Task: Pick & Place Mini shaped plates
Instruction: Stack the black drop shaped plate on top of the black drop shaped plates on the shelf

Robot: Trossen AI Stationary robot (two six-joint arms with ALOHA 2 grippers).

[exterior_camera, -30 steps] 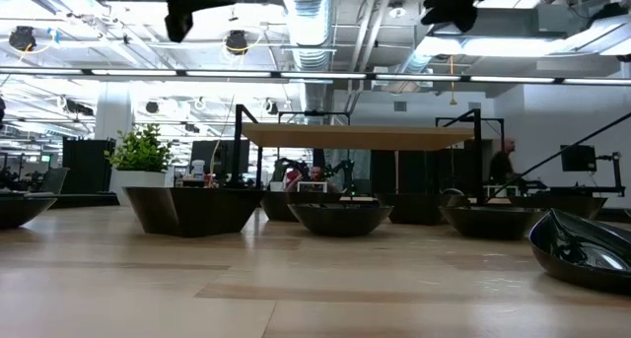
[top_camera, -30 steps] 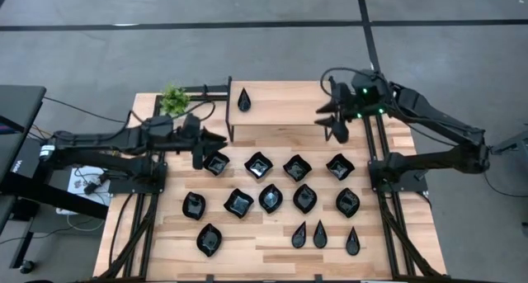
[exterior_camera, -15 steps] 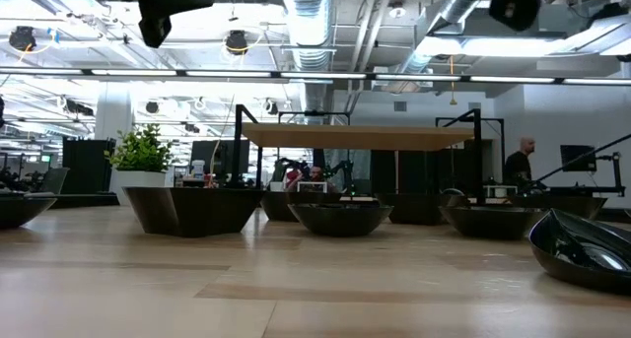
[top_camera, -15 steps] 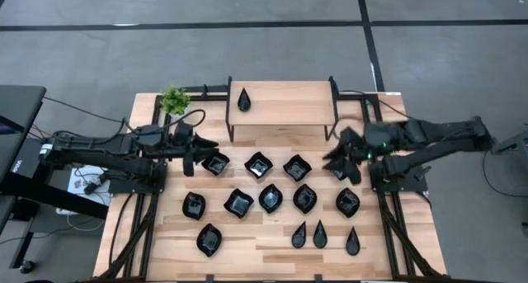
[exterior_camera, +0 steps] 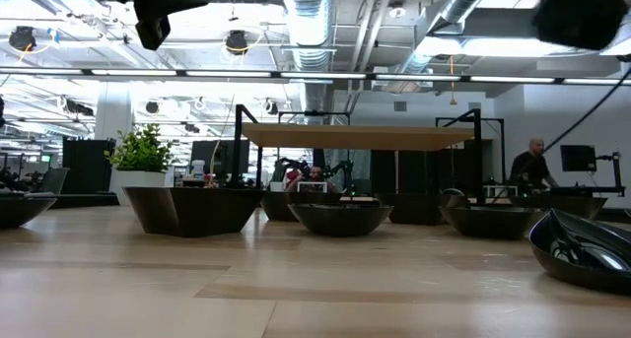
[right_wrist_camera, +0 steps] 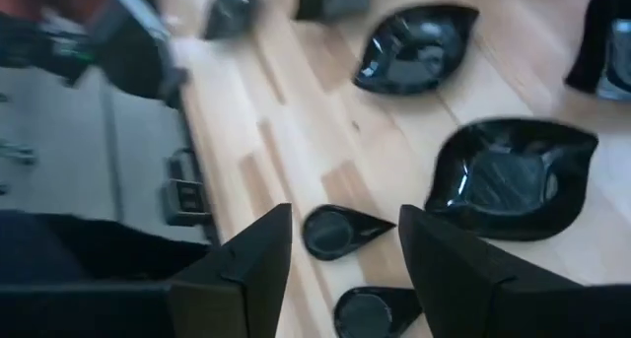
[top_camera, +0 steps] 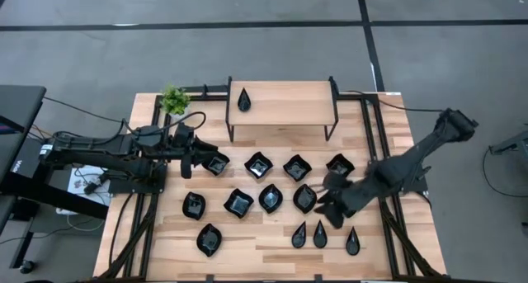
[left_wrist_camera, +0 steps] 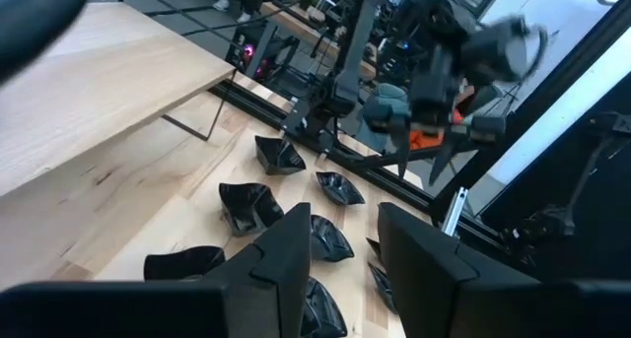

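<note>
Wooden slatted surface [top_camera: 272,233] carries the mini shaped plates [top_camera: 271,198], glossy black, set out in rows. Back row: wavy-edged square dishes. Middle row: wavy-edged squares and leaf-like ovals. Front row: one oval dish [top_camera: 209,239] on the left arm's side and three narrow teardrops [top_camera: 320,234] toward the right arm's side. One more teardrop plate [top_camera: 244,100] lies on the raised wooden shelf [top_camera: 285,103] at the far edge, near its left end. A small green potted plant [top_camera: 173,99] stands beside the shelf's left end.

Right pincer [top_camera: 330,207]: well over the surface, above the right end of the middle row, just behind the teardrops. Fingers spread, nothing between them; the right wrist view shows a teardrop plate [right_wrist_camera: 339,230] on the wood in the gap between the two fingers [right_wrist_camera: 246,269], with an oval dish [right_wrist_camera: 513,178] close beside.

Left pincer [top_camera: 200,155]: raised at the left end of the square row, next to the leftmost square dish [top_camera: 217,162]. In the left wrist view its fingers [left_wrist_camera: 281,259] stand apart with nothing held; dishes lie on the surface beyond.

Low view: a person [exterior_camera: 530,167] in the room behind.
</note>
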